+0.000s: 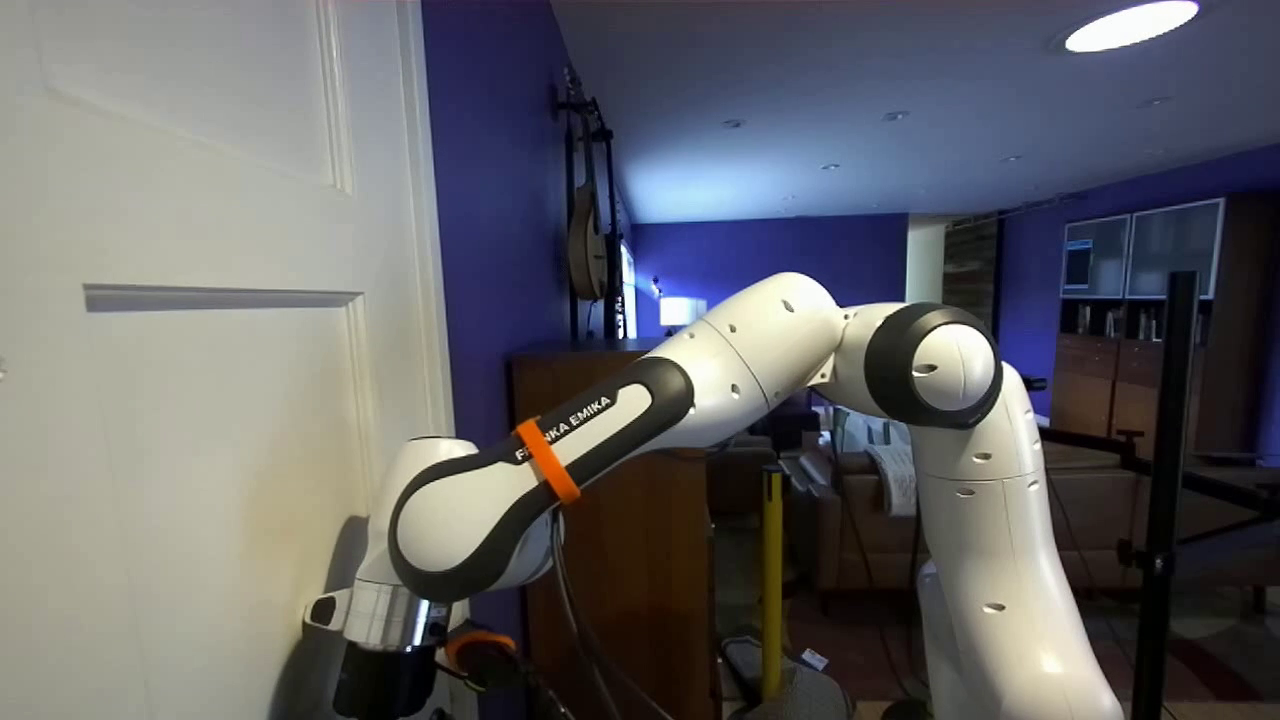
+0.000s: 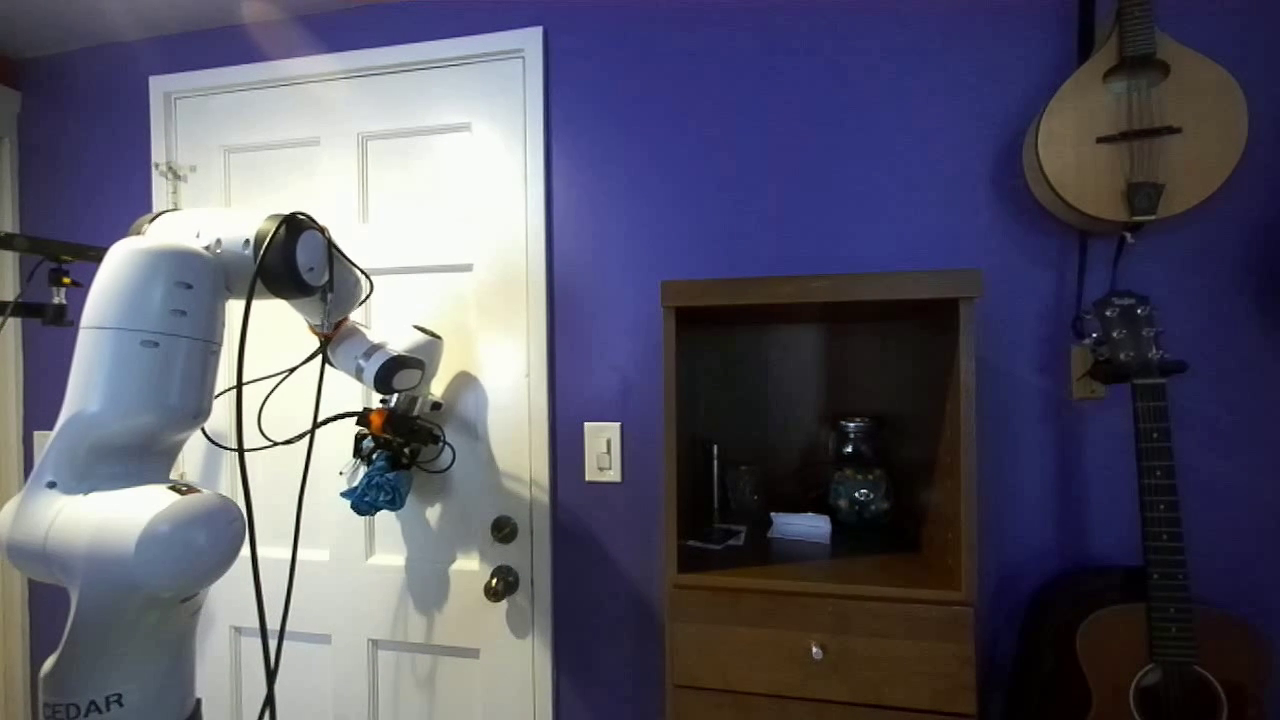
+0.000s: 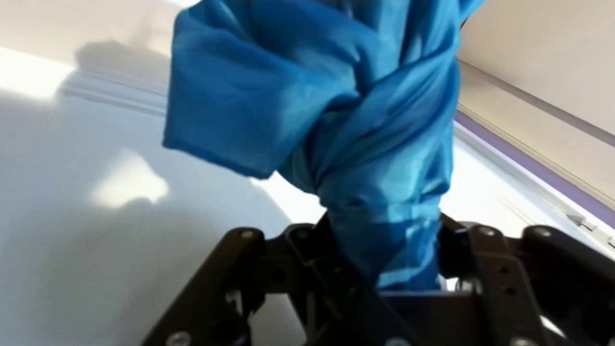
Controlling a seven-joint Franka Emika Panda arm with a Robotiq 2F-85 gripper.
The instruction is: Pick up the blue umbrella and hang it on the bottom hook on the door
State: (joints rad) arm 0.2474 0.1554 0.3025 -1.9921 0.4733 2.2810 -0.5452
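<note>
Robotiq gripper (image 3: 384, 242) with jaws clamped around a bunched blue umbrella (image 3: 384, 158), fabric squeezed between them and flaring past their tips, white paneled door (image 2: 495, 400) behind the jaws in an exterior view, round doorknob (image 2: 501, 583) lower than them

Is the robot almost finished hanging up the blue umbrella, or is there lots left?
Done: picking up; the blue umbrella is squeezed between the fingers. In hand: getting it into place; it's held up in front of the white door. Left: hanging it on the bottom hook, which I can't make out here, then letting go. So probably past halfway.
</note>
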